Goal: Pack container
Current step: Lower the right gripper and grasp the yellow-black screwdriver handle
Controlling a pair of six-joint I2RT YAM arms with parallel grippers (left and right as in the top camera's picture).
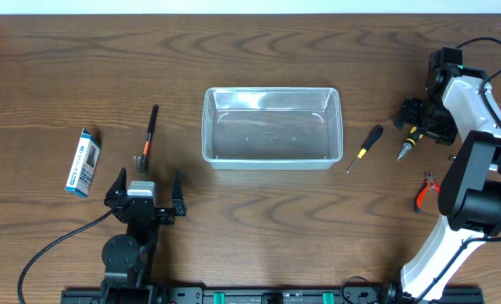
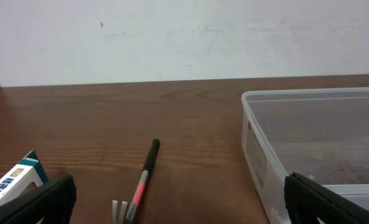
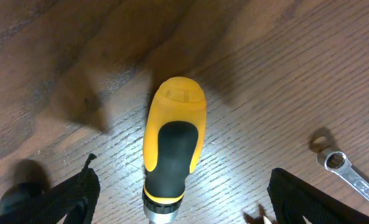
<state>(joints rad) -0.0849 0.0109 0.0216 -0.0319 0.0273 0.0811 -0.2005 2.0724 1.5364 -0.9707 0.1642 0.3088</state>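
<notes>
Well leftward of the right claw [image 3: 184, 198] — wide open, empty — the container [image 1: 272, 158].

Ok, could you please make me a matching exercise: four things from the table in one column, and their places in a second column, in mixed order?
Things:
1. container
2. box
3. slim screwdriver
4. pliers

Places:
A. far left
B. far right
C. in the middle
D. just right of the container

Pairs: 1-C, 2-A, 3-D, 4-B
</notes>
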